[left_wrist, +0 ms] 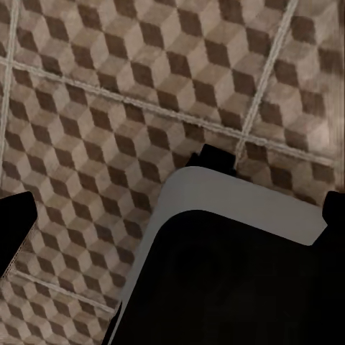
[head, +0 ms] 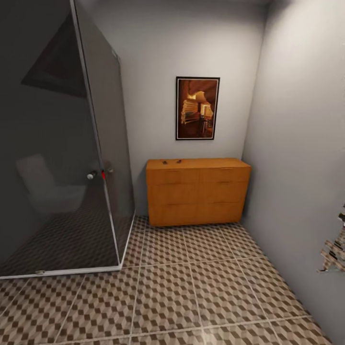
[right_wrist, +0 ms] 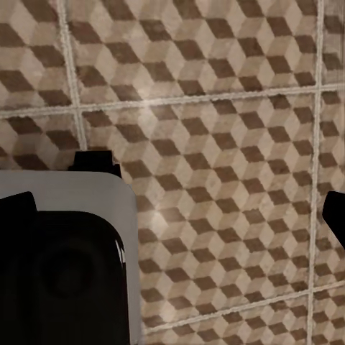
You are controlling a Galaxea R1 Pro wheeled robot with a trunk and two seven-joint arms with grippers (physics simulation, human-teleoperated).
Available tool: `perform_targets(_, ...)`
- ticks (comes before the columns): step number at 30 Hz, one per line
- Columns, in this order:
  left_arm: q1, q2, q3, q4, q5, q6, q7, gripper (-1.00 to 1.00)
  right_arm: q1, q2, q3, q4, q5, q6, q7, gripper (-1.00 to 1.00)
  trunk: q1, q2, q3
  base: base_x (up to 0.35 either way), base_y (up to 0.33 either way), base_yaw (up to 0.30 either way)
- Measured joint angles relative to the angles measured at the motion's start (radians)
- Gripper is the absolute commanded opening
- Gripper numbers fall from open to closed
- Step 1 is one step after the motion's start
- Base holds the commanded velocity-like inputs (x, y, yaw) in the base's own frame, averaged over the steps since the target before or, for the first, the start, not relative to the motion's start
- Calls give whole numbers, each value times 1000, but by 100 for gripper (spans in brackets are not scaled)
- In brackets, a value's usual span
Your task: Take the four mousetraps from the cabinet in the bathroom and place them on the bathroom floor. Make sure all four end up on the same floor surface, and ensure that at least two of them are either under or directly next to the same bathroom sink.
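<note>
The orange-brown cabinet (head: 197, 190) stands against the far wall, across the bathroom floor (head: 191, 292) from me. Two small dark mousetraps (head: 165, 162) (head: 178, 161) lie on its flat top near the left end. The drawers look closed. My left gripper (left_wrist: 172, 215) is open above the cube-pattern tiles, its black fingertips (left_wrist: 14, 224) wide apart and nothing between them. My right gripper (right_wrist: 176, 212) is open as well, its fingertips (right_wrist: 335, 215) spread over the floor (right_wrist: 215, 129). The bathroom sink is out of view.
A dark glass shower enclosure (head: 62, 158) with a door knob (head: 91, 176) takes up the left side. A framed picture (head: 197, 108) hangs above the cabinet. A grey wall (head: 297, 143) closes the right side. My white and black base (left_wrist: 230, 273) shows under both wrists.
</note>
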Motion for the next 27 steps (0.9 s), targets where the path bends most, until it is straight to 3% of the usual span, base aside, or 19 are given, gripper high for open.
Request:
perform_targets(12, 0, -1, 0, -1, 0, 0, 0, 100, 0, 0, 0, 0, 0, 0, -1, 100, 0, 0, 0, 324, 0, -228)
perform_targets(27, 0, 0, 0, -1, 0, -1, 0, 100, 0, 0, 0, 0, 0, 1, -2, 100, 0, 0, 0, 324, 0, -23)
